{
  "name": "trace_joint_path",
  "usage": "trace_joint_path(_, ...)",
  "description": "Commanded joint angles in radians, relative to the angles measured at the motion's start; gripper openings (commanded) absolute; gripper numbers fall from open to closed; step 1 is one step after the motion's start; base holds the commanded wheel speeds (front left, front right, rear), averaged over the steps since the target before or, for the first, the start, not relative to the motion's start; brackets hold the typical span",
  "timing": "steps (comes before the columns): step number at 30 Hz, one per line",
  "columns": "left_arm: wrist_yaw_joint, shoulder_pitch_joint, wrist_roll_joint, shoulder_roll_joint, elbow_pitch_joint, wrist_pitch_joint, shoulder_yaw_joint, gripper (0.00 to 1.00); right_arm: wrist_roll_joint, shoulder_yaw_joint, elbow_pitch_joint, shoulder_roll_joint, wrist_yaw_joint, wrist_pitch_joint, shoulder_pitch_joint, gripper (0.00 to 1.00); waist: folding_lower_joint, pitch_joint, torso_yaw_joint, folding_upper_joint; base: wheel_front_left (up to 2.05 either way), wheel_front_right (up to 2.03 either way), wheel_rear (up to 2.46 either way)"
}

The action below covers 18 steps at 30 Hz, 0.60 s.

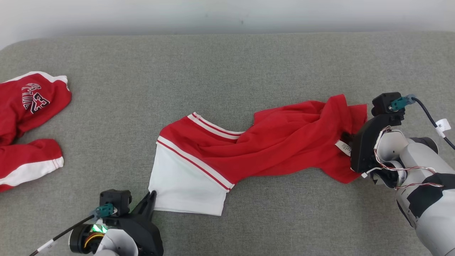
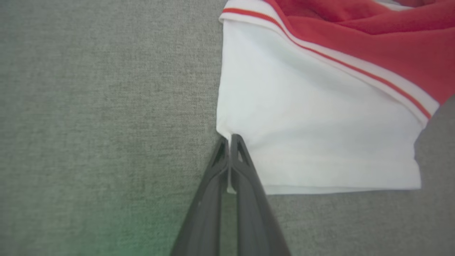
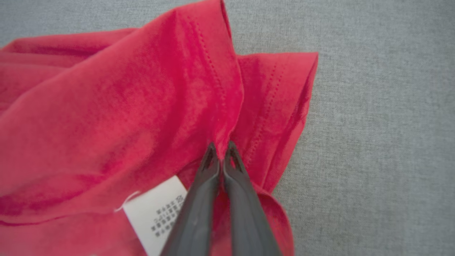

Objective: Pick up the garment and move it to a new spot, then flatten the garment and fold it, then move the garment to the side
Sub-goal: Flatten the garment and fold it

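A red garment (image 1: 280, 142) with a white striped band lies twisted across the middle of the grey surface. My left gripper (image 1: 153, 193) is shut on the lower left corner of the white band (image 2: 302, 135); the wrist view has the closed fingertips (image 2: 236, 142) pinching the fabric's edge. At the right end, my right gripper (image 1: 345, 137) is shut on a fold of the red cloth (image 3: 124, 106) beside a white care label (image 3: 156, 213). Its fingertips (image 3: 231, 151) pinch the hem fold together.
Another red and white garment (image 1: 28, 124) with black lettering lies at the far left edge of the grey cushioned surface (image 1: 227, 60). A pale wall runs along the back. A black cable (image 1: 432, 121) trails from the right wrist.
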Motion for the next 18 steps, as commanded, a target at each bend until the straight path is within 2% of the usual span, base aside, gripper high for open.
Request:
trace_joint_path(1, 0.011, 0.026, -0.004, 0.013, 0.019, 0.007, 0.001, 0.00, -0.011, 0.003, 0.002, 0.000, -0.003, -0.012, -0.011, 0.00, 0.0000, -0.005, 0.000, 0.0000, 0.00, 0.00, 0.00)
trace_joint_path(7, 0.006, 0.025, -0.011, 0.013, 0.010, -0.027, 0.006, 0.00, -0.003, 0.014, -0.015, -0.013, -0.003, -0.051, -0.012, 0.00, 0.0000, -0.036, -0.013, 0.0000, 0.00, 0.00, 0.00)
trace_joint_path(18, 0.008, 0.065, -0.033, 0.029, 0.004, -0.035, 0.013, 0.00, 0.020, 0.032, -0.014, -0.025, -0.003, -0.037, 0.070, 0.00, 0.0000, -0.092, -0.032, 0.0000, 0.00, 0.00, 0.00)
